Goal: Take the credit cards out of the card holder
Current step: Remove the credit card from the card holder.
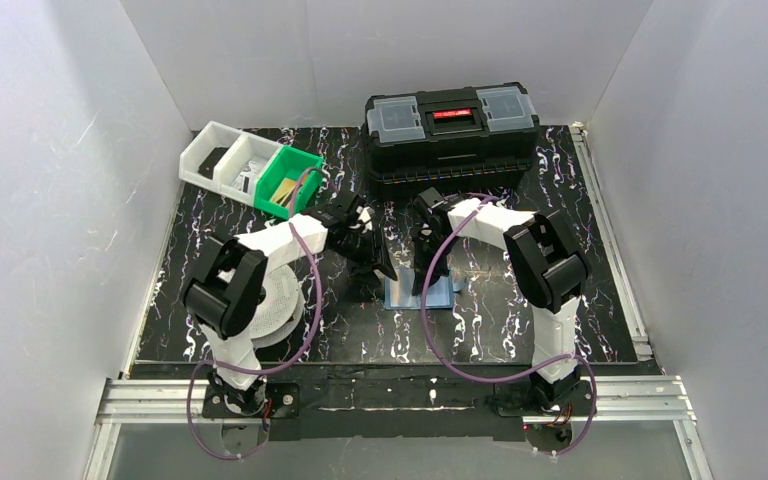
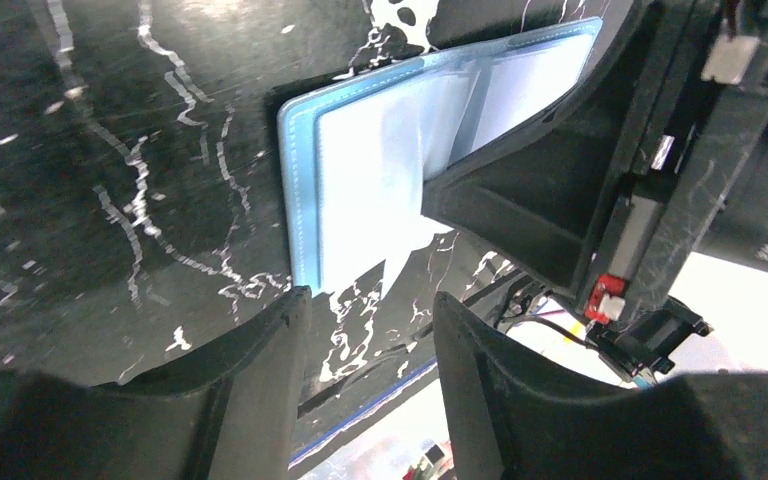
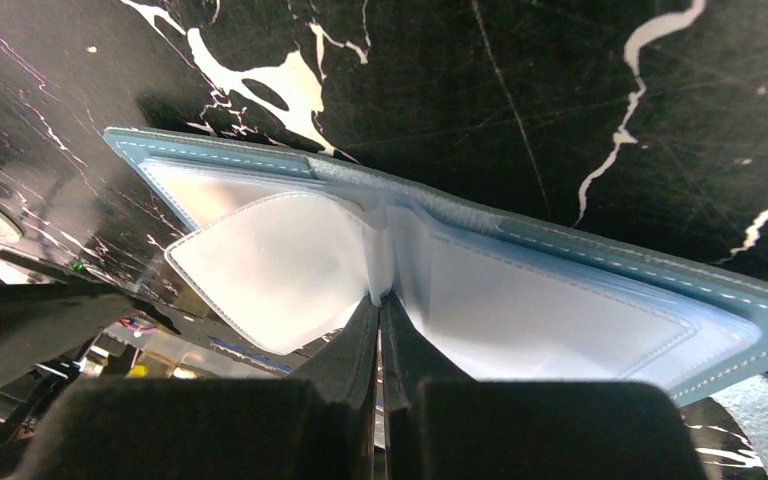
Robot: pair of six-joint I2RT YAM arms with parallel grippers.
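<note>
Overhead light: bright and even from above, white walls [image 1: 50, 200] glowing, black table [image 1: 600, 190] dim.
Left wrist: glare whitens the card holder [image 2: 360, 180], foreground blurred.
Right wrist: card holder sharp, bottom edge dark, soft.

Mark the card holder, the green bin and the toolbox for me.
card holder [image 3: 560, 290], right wrist view, pale inner sleeve.
green bin [image 1: 271, 177], top view, its left wall.
toolbox [image 1: 450, 155], top view, front of the black body.

Bystanders on the black marbled desk [image 1: 520, 330]
A black toolbox [image 1: 451, 135] with clear lid compartments stands just beyond the right end effector [image 1: 426, 270]. A green bin [image 1: 290, 182], perhaps holding tan pieces, sits beyond and left of the left end effector [image 1: 375, 258], beside two white bins [image 1: 222, 158]. A white disc [image 1: 278, 298] lies behind it, leftward.
</note>
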